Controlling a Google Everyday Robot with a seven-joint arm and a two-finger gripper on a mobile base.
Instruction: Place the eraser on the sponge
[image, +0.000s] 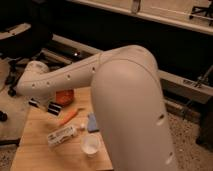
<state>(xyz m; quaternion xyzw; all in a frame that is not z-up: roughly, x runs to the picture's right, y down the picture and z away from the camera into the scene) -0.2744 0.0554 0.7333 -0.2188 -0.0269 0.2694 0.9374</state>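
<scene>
My white arm sweeps from the lower right to its wrist (31, 82) above the table's back left corner. The gripper (42, 104) hangs just under that wrist, seen only as dark parts. A black shape with pale stripes shows right at the gripper; whether it is the gripper's own fingers or something held I cannot tell. The blue sponge (92, 122) lies on the wooden table (35, 150) to the right of the gripper, partly hidden by my arm.
An orange carrot-like stick (69, 116) lies between the gripper and the sponge. A white labelled bottle (62, 135) lies on its side in front, beside an upright white paper cup (91, 145). An orange object (64, 96) sits at the back edge.
</scene>
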